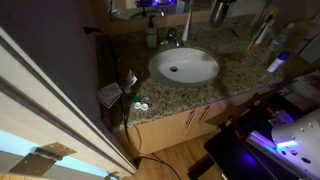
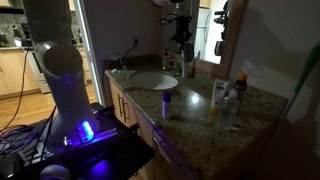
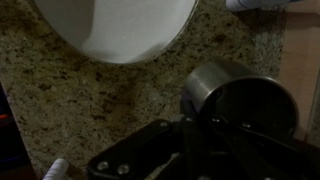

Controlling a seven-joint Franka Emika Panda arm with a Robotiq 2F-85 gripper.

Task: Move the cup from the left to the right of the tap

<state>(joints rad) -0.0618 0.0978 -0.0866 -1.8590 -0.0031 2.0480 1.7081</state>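
Observation:
The cup (image 3: 214,80) is shiny metal with a dark inside. In the wrist view it fills the lower right, next to the white basin (image 3: 115,25) and near the back wall. My gripper (image 3: 205,128) appears shut on its rim, with one finger outside the wall. In an exterior view the cup (image 1: 218,12) hangs at the back of the counter, to the right of the small chrome tap (image 1: 170,38). In an exterior view my gripper (image 2: 181,40) reaches down behind the basin (image 2: 152,80). The fingertips are dark and hard to make out.
A green soap bottle (image 1: 152,36) stands left of the tap. Bottles (image 1: 265,30) and a small container (image 1: 278,62) crowd the counter's right part, as the bottles (image 2: 218,95) show. Flat white papers lie at the left edge. The mirror and backsplash are close behind.

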